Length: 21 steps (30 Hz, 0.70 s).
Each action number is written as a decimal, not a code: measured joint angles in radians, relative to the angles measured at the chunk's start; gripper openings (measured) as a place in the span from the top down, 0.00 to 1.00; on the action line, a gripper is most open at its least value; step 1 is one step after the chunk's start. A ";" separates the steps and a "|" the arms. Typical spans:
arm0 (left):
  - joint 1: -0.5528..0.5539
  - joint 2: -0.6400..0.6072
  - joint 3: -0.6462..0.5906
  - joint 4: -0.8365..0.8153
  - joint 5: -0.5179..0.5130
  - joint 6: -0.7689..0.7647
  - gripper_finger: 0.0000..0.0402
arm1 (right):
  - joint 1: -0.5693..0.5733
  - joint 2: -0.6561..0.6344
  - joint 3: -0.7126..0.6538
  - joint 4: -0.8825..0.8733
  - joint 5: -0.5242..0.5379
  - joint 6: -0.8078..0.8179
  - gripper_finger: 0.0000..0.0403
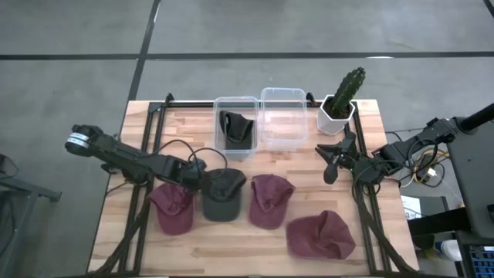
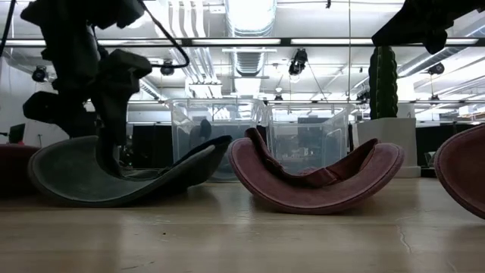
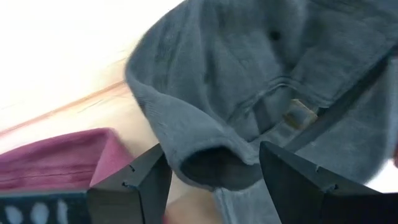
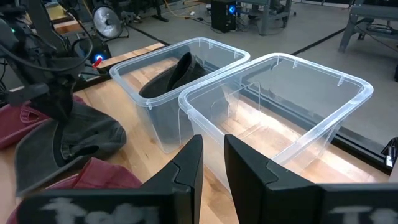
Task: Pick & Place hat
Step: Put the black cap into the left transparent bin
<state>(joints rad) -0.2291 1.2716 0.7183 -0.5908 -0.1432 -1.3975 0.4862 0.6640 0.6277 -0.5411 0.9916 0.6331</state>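
A dark grey hat [image 1: 224,194] lies upside down on the table between maroon hats; it also shows in the left wrist view [image 3: 249,74]. My left gripper [image 1: 204,177] is open and low over the hat's left edge. Its two fingers stand on either side of the hat's rolled rim [image 3: 205,158]. In the low view it [image 2: 114,148] reaches down into the hat [image 2: 114,186]. My right gripper [image 1: 324,162] hovers at the table's right, near the clear bins, empty, with a narrow gap between its fingers [image 4: 212,162]. My left gripper comes at the hat's rim [image 3: 186,143] slanting down from the table's left, one finger [image 3: 134,183] outside the hat and one finger [image 3: 298,180] over its hollow. I cannot tell whether the fingers touch the cloth. The hat rests on the table.
Three maroon hats lie on the table [image 1: 174,207], [image 1: 270,199], [image 1: 320,234]. Two clear bins stand at the back: the left bin [image 1: 218,127] holds a dark hat [image 1: 235,127], and the right bin [image 1: 282,93] stands beside it. A cactus in a white pot [image 1: 340,104] stands at the back right.
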 joint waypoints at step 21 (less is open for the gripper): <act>0.000 0.000 -0.156 0.242 0.015 -0.058 0.44 | 0.000 0.000 0.000 0.000 0.000 0.000 0.85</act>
<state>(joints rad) -0.2291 1.2716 0.5625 -0.3491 -0.1284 -1.4551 0.4862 0.6640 0.6277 -0.5409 0.9916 0.6331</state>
